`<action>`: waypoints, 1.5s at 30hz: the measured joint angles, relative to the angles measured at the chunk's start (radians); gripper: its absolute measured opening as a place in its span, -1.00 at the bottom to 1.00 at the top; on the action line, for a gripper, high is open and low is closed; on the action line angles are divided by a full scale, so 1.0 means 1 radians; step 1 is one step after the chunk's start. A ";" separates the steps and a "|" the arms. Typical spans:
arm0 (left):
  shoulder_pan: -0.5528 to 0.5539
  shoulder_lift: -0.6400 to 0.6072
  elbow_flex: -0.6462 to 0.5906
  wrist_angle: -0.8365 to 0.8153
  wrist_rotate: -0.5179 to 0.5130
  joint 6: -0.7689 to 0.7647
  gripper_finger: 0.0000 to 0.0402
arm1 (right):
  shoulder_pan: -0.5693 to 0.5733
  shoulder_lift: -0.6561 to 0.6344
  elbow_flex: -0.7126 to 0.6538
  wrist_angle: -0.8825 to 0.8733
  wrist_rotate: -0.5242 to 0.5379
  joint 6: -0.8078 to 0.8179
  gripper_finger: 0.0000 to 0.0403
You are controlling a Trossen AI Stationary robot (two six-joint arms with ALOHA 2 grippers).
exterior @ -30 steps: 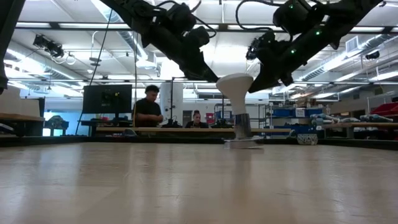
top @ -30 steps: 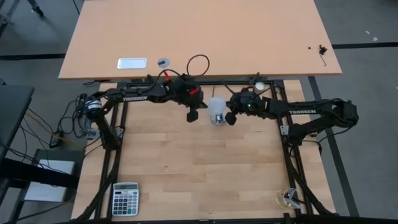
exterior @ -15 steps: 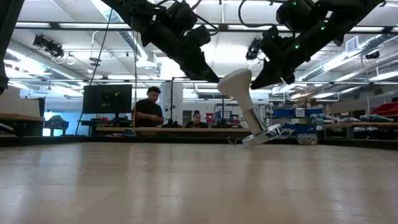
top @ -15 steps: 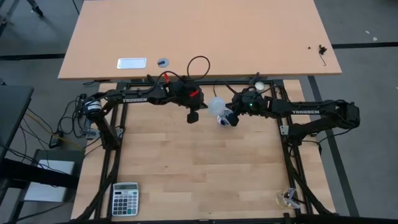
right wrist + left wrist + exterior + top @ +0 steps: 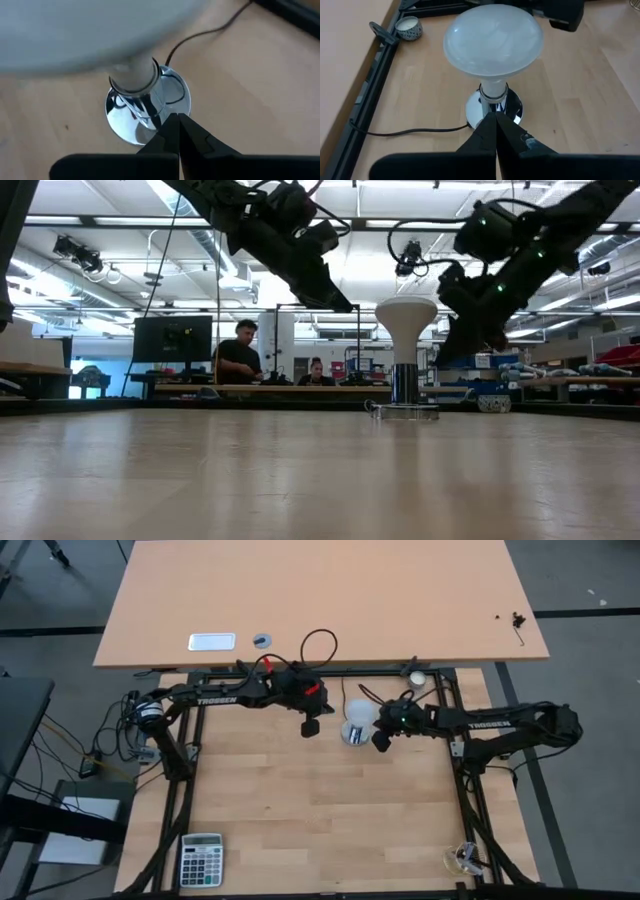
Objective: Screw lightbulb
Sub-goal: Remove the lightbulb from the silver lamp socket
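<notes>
The lightbulb (image 5: pixel 406 321) stands upright in its shiny socket base (image 5: pixel 404 411) at the table's far middle. The left gripper (image 5: pixel 311 727) hangs just left of it, fingers together; the right gripper (image 5: pixel 381 739) sits just right, likewise pinched together, holding nothing.

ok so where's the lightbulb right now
In the high view the lightbulb stands upright in its silver socket base at the table's far middle, between the left gripper and right gripper.
</notes>
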 joint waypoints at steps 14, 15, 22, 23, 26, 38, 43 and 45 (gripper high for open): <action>0.002 -0.002 0.002 0.010 -0.023 0.001 -1.00 | 0.000 0.000 -0.115 0.279 -0.037 0.059 -0.97; 0.002 -0.002 0.002 0.010 -0.023 0.001 -1.00 | 0.000 0.000 -0.115 0.276 -0.037 0.057 -0.97; 0.015 -0.002 0.002 0.015 -0.023 0.002 -1.00 | 0.000 0.076 -0.115 0.291 -0.037 0.030 -0.98; 0.017 -0.002 0.002 0.015 -0.022 0.002 -1.00 | 0.002 0.096 -0.115 0.297 -0.037 0.025 -0.98; 0.024 -0.002 0.002 0.016 -0.021 0.002 -1.00 | 0.013 0.152 -0.115 0.336 -0.038 0.006 -0.98; 0.045 -0.002 0.003 0.020 0.000 0.002 -1.00 | 0.029 0.457 -0.095 0.724 -0.129 0.029 -0.98; 0.066 -0.002 0.003 0.022 0.000 0.002 -1.00 | 0.068 0.517 -0.046 0.758 -0.172 0.000 -0.98; 0.071 -0.002 0.003 0.032 0.000 0.002 -1.00 | 0.076 0.502 -0.038 0.726 -0.173 -0.012 -0.98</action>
